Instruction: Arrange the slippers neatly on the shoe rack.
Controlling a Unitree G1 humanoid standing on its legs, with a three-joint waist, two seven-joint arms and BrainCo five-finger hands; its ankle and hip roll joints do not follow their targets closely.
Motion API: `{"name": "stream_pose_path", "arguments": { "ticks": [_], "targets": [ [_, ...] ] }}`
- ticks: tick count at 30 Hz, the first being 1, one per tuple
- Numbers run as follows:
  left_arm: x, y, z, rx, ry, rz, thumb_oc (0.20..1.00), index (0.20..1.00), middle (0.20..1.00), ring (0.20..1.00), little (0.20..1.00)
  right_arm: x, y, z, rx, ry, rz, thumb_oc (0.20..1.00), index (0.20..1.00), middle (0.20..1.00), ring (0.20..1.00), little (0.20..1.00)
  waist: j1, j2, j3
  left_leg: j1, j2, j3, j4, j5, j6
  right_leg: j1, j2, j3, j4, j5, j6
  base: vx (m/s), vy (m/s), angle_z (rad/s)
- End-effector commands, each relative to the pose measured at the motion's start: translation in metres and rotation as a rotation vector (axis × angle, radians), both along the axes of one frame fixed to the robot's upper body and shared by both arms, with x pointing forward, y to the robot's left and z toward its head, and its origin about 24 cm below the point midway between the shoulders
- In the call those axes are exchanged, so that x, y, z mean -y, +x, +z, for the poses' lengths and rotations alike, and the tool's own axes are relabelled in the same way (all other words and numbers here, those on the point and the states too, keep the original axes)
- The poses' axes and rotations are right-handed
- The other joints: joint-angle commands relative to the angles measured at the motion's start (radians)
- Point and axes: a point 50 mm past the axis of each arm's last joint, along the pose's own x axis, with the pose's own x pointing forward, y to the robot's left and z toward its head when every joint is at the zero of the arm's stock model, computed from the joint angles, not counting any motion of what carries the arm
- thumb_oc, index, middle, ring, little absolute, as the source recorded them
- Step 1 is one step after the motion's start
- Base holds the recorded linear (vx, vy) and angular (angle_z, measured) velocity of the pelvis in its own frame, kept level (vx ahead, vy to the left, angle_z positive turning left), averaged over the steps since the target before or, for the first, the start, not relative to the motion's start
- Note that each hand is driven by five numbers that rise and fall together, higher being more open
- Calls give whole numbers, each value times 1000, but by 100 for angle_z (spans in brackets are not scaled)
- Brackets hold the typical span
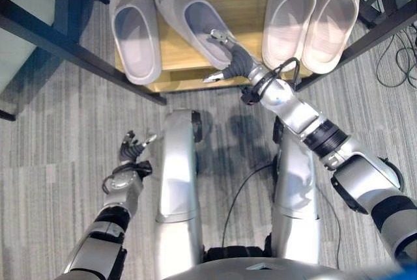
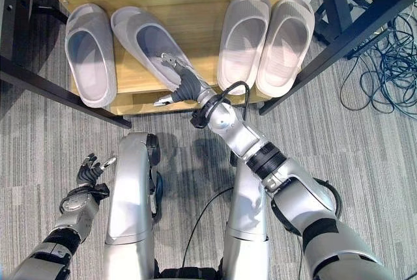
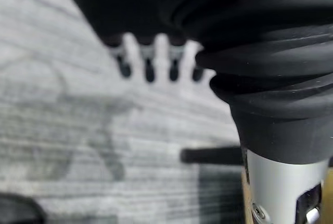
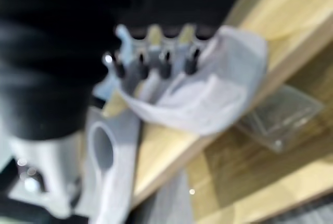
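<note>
Four pale grey slippers lie on the wooden shoe rack (image 1: 244, 0). The far left slipper (image 1: 133, 29) points straight in. Beside it, the second slipper (image 1: 192, 19) lies slanted, its heel toward the rack's front edge. My right hand (image 1: 229, 55) reaches over that heel, and its straight fingers (image 4: 156, 62) are over the inside of this slipper (image 4: 203, 99) while the thumb sticks out sideways, clear of it. The right-hand pair (image 1: 288, 13) (image 1: 333, 19) sits side by side. My left hand (image 1: 133, 146) hangs low over the carpet, open and holding nothing.
Black frame bars run on both sides of the rack, one on the left (image 1: 78, 52) and one on the right (image 1: 384, 29). A tangle of cables (image 2: 384, 65) lies on the grey carpet at the right. A lower wooden shelf (image 4: 250, 161) shows under the rack's top board.
</note>
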Motion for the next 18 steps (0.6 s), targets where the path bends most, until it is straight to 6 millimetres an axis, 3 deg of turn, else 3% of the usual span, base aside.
{"name": "stream_pose_path", "arguments": {
  "ticks": [1,11,18],
  "targets": [
    [5,-1,2,27,10,4,1000,1000,1000,1000,1000,-14,-16,8,52,-29,104,1000,1000,1000,1000,1000,70,-25,-16,-25,-44,8,42,-30,55,60,-31,156,92,250,-90,0,0,0],
    [14,3,1,22,17,-13,1000,1000,1000,1000,1000,-34,-21,7,25,0,160,1000,1000,1000,1000,1000,78,-18,-16,-25,-47,9,37,-26,54,64,-30,149,92,250,-90,0,0,0],
    [21,8,-2,4,14,-9,1000,1000,1000,1000,1000,-54,-11,9,-85,120,164,1000,1000,1000,1000,1000,94,4,-16,-25,-54,-1,39,-20,53,75,-32,135,86,256,-89,0,0,0]
  ]
}}
